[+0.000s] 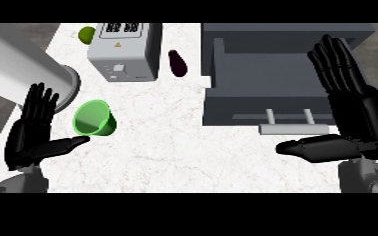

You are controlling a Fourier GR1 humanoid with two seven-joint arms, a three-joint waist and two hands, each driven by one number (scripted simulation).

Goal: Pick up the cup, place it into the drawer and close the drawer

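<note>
Lowest in the frame, two grey forearms enter from the bottom edge, each ending in a glossy black hand. The left hand (33, 132), at the lower left, stands palm-open with its fingers straight and pointing up the frame and its thumb stretched out to the right; it holds nothing. The thumb tip lies just beside the lower rim of the translucent green plastic cup (94, 118), though whether they touch cannot be told. The cup stands upright on the white, faintly veined marble counter (184, 145), its wide round mouth facing the viewer.

The right hand (343, 105), along the right edge, is likewise spread flat, long fingers straight and reaching up and slightly to the left, thumb stretched left at the lower right; it grips nothing.

Between the hands, right of centre, sits the open matte dark grey box-shaped drawer (273, 75), with a pale grey bar handle (293, 128) on two posts at its near front. The right hand overlaps the drawer's right side.

Farther up, left of centre, stands a light grey boxy metal toaster (125, 50) with dark slots. A dark purple glossy eggplant (177, 62) lies between toaster and drawer. A small olive-green rounded fruit (87, 34) shows at the upper left, and a large smooth pale grey cylinder (33, 75) slants along the left edge.
</note>
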